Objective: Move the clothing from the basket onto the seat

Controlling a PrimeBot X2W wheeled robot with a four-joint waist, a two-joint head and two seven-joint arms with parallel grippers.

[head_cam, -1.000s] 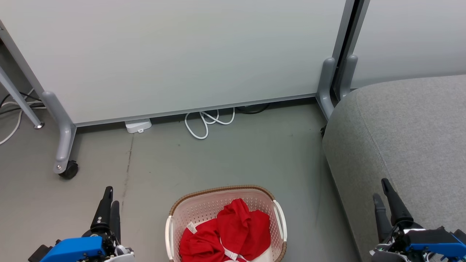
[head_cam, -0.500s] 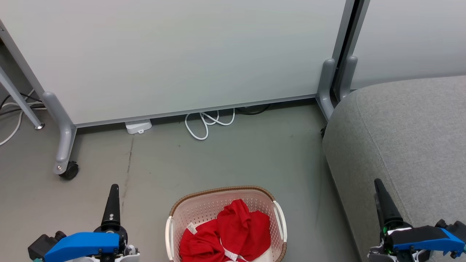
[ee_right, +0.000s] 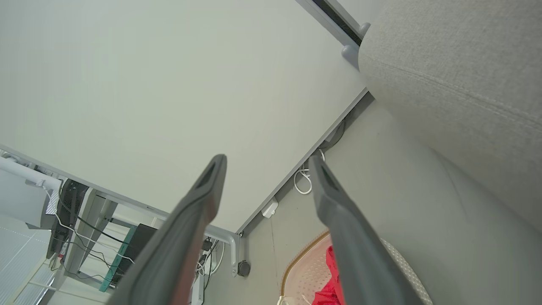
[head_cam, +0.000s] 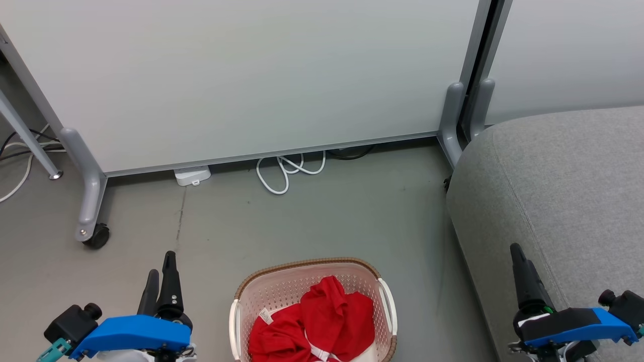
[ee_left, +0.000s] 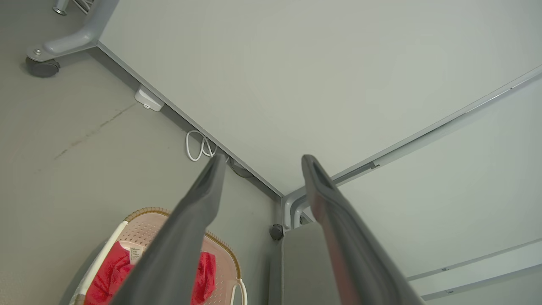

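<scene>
Nearest, the left gripper (head_cam: 161, 262) and right gripper (head_cam: 517, 254) hovered low with jaws spread, seemingly readied for a first grab. Between them, red clothing (head_cam: 322, 322) lay heaped in the basket (head_cam: 307, 262) on the floor. The seat (head_cam: 568, 191) stood just right, handy for unloading.

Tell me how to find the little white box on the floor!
Find the big pale panel standing across the back on grey legs. Follow its bottom edge left toward the leg with the black wheel. The little white box peeks out from under that edge; unlike the white cable to its right, it is a solid block, not curly loops.
</scene>
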